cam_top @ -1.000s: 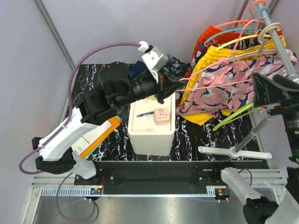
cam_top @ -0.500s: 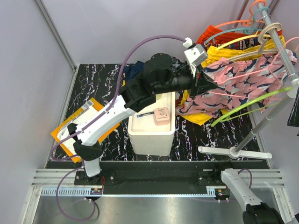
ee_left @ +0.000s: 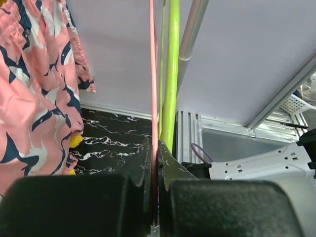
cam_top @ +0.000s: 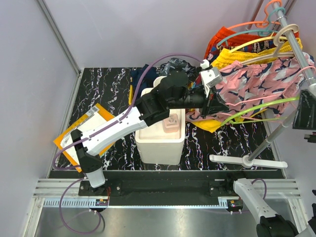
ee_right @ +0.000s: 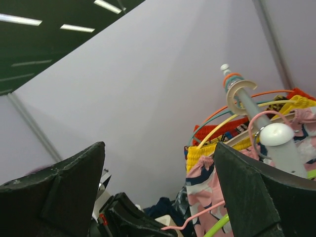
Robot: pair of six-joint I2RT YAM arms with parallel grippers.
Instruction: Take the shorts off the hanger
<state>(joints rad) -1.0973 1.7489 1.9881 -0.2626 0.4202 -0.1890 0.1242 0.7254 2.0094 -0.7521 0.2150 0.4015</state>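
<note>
Shorts (cam_top: 174, 63) lie heaped behind the white box (cam_top: 158, 144), leftward of my left tool (ee_left: 154, 148), which clamps the pink hanger (ee_left: 153, 74) running right toward the rack (cam_top: 295, 43); right tool (ee_right: 158, 148) gapes, empty.

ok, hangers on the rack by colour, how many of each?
orange hanger: 1
teal hanger: 1
yellow hanger: 1
beige hanger: 1
pink hanger: 1, clamped in the left pincer
lime green hanger: 1
Total: 6 that can be told apart; more may be hidden.
</note>
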